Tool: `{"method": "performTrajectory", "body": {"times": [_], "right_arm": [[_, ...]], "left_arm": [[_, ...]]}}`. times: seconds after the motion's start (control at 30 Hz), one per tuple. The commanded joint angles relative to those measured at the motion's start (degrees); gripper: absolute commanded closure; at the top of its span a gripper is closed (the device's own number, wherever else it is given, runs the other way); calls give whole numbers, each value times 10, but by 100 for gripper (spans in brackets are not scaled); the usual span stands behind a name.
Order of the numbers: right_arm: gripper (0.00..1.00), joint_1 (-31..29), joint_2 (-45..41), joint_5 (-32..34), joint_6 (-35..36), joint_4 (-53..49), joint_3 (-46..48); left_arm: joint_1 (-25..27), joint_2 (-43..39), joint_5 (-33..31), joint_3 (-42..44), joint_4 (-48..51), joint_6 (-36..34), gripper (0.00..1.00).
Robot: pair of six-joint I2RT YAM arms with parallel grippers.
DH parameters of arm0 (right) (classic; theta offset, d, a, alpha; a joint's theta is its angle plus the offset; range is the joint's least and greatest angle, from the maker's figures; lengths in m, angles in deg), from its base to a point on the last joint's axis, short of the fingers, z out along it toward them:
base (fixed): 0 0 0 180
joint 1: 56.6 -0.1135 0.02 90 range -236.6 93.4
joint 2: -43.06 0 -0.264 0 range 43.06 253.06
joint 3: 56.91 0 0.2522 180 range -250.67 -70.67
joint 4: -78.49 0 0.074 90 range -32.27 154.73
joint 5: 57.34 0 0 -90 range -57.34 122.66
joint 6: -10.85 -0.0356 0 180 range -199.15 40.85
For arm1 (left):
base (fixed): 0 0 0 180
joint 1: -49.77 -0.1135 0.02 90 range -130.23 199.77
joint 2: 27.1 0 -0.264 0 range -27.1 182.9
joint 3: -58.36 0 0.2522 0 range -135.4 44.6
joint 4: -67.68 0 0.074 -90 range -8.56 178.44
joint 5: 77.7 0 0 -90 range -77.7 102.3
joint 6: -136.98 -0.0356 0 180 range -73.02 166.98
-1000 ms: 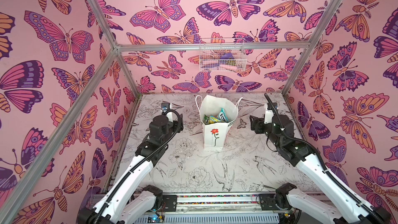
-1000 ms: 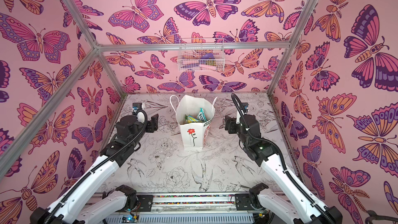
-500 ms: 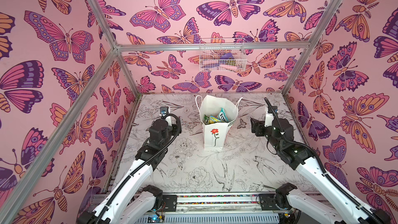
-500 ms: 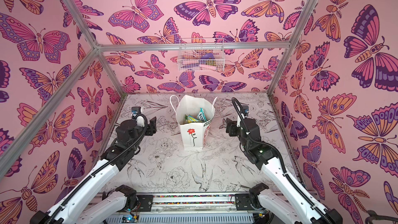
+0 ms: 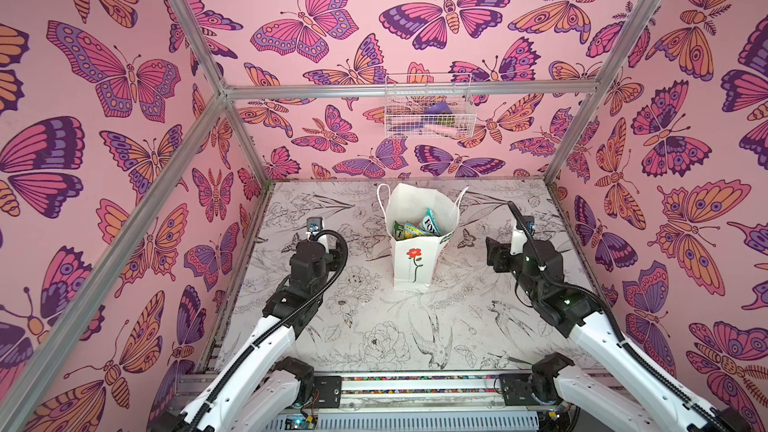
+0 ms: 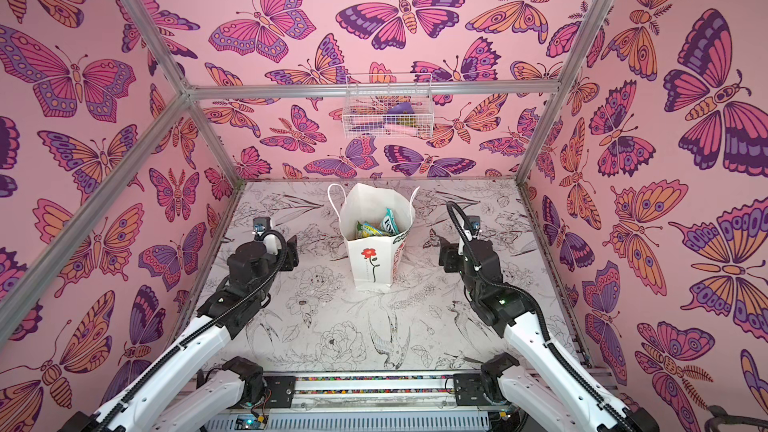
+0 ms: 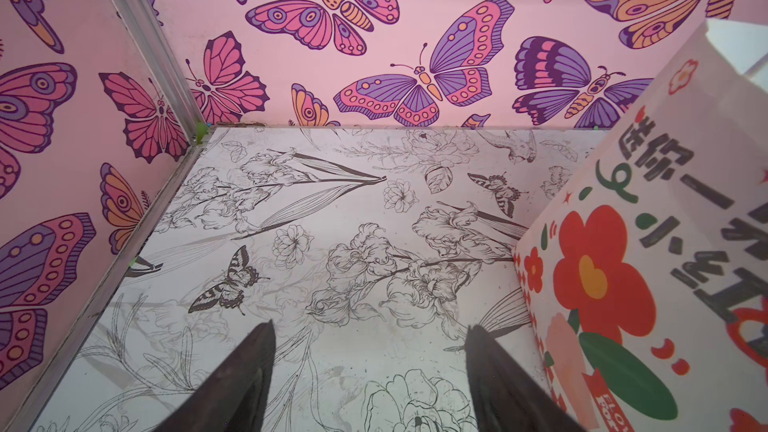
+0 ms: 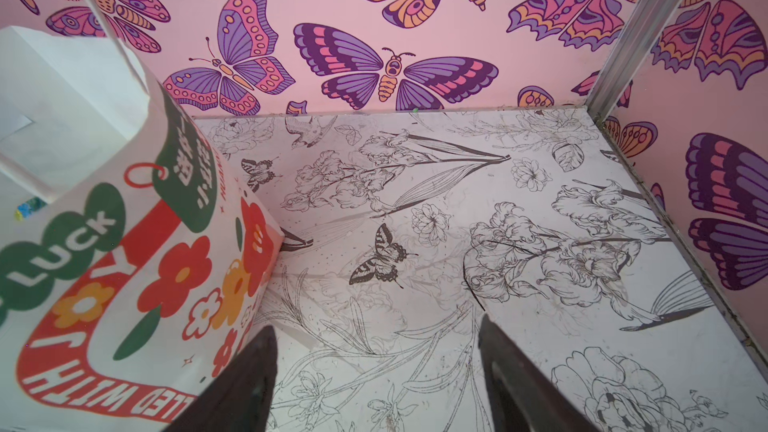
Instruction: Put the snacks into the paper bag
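Both arms have drawn back a little toward their bases since a second ago, and the paper bag (image 5: pixel 415 259) has not stirred; it stands upright near the middle of the table (image 5: pixel 374 326), toward the back wall, between the two arms and clear of both. The snacks (image 5: pixel 417 228) lie inside it, green-yellow and teal packets showing through the open mouth in both top views.

Your left gripper (image 7: pixel 370 324) stands wide and holds nothing, only bare printed table between its fingers; your right gripper (image 8: pixel 376 322) is the same, wide and empty.

I judge the packing done, or as good as done; no packet shows loose on the table in any view, so you are in the retreat, not a pick. The next move calls for little: carry both arms back to rest, and keep the fingers off the bag's walls and cord handles, for it looks light enough to tip.

The top views alone look down into the bag and show the wire basket (image 5: pixel 428 110) hung on the back wall, with something purple in it. The left wrist view gives one side print, a red flower and dark characters; the right wrist view gives the opposite side, green "LUCK" lettering, and a sliver of a blue-yellow packet (image 8: pixel 29 205) past the rim.
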Motion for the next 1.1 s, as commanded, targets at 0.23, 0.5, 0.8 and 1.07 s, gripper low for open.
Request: {"method": "performTrajectory", "body": {"times": [0.23, 0.5, 0.8, 1.07], "right_arm": [[24, 4, -33, 46, 30, 40, 48], [24, 4, -68, 80, 47, 76, 105], [23, 4, -87, 131, 55, 77, 136], [23, 4, -93, 154, 59, 78, 160]], "left_arm": [[12, -19, -62, 48, -35, -3, 27], [27, -33, -121, 71, -47, -22, 25], [45, -43, -188, 96, -61, -37, 23], [58, -51, -233, 117, -72, -50, 23]]}}
